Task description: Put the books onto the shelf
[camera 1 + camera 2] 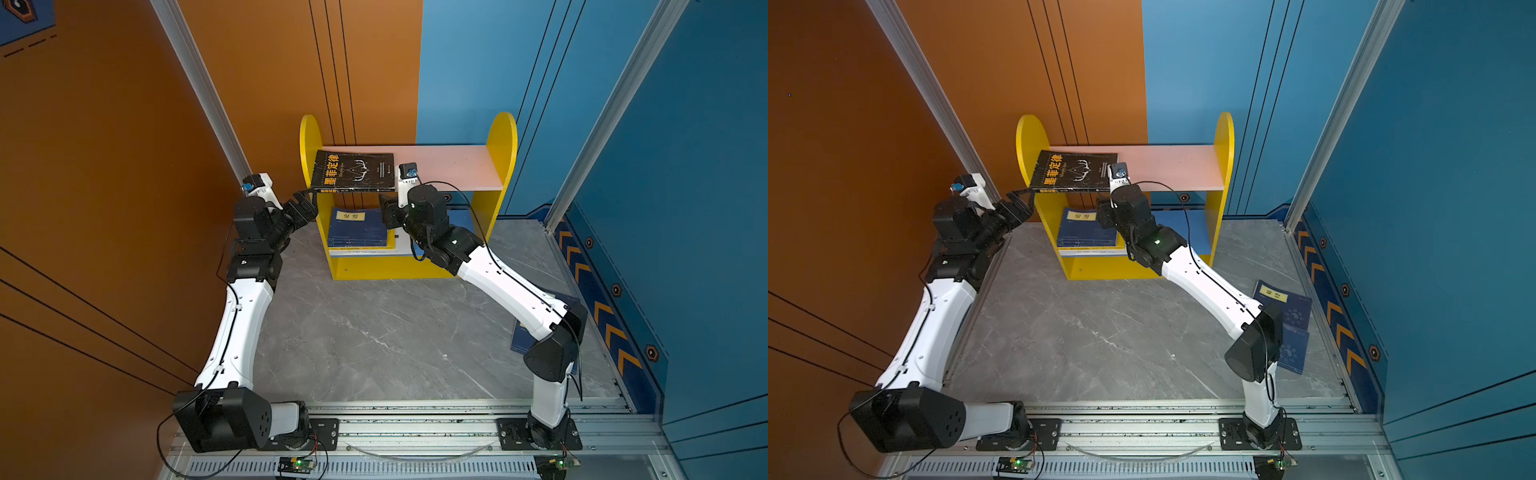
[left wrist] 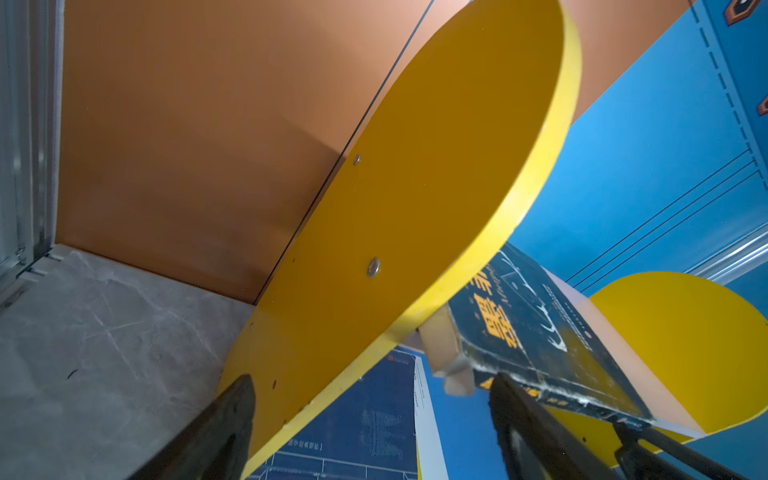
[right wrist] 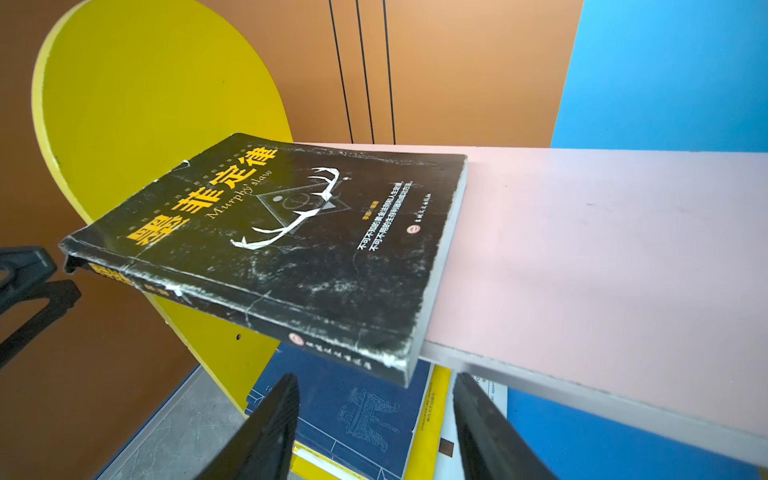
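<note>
shelf (image 1: 503, 137): at the rear of the table (image 1: 374, 332); lower board (image 1: 1183, 228) partly covered by the right arm (image 1: 498, 282).
black book (image 1: 353, 171): flat on the pink upper board (image 1: 449, 166), at its left end against the left panel (image 1: 309, 137), front edge overhanging.
stack (image 1: 359, 230): on the lower board, navy cover on top; yellow book (image 3: 432, 415) and white book (image 1: 361, 250) show as edges only; count unclear.
two loose navy books (image 1: 1291, 316): on the table, right, largely behind the right arm.
left gripper (image 2: 372, 380): jaws wide, astride the left panel's front edge, empty; contact with the black book cannot be told.
right gripper (image 3: 376, 378): jaws apart, empty, just below the black book's overhanging corner.
</note>
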`<state>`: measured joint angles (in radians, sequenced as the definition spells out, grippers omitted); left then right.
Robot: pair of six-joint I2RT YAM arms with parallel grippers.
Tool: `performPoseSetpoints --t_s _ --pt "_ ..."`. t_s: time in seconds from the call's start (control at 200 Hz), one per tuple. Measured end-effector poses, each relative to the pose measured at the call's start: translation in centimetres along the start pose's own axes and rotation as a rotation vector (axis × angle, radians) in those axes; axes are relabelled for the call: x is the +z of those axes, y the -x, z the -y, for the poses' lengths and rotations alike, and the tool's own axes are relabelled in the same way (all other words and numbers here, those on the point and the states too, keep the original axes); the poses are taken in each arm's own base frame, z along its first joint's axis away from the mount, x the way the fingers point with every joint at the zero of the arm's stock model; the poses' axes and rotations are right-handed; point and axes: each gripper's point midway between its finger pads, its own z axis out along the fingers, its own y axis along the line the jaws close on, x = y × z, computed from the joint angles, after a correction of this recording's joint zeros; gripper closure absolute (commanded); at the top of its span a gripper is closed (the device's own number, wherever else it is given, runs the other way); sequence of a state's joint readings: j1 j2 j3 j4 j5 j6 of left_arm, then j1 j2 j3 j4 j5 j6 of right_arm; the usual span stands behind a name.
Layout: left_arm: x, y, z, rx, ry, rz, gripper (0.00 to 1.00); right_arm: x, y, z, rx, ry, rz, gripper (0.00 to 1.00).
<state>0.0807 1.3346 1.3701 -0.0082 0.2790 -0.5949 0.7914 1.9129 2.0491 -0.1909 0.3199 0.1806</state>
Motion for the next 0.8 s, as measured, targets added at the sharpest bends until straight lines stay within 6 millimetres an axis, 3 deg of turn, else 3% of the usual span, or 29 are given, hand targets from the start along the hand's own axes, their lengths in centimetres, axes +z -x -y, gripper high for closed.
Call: performPoseSetpoints --t_s 0.225,0.29,0.546,0.801 --pt "1.4 0.0 -0.3 0.008 -0.033 0.009 0.13 -0.2 0.0 -0.3 0.01 -0.005 0.005 0.4" --pt "1.6 0.1 -0.2 0.01 -0.041 0.014 0.17 -0.1 0.0 -0.3 0.023 -0.006 0.005 0.39" --pt "1.8 0.8 0.1 0.019 -0.062 0.044 0.18 0.1 -1.0 -0.5 0.05 -0.005 -0.011 0.39" --pt "1.9 0.3 -0.1 0.017 -0.074 0.043 0.15 0.0 -1.7 -0.4 0.064 -0.006 -0.021 0.26"
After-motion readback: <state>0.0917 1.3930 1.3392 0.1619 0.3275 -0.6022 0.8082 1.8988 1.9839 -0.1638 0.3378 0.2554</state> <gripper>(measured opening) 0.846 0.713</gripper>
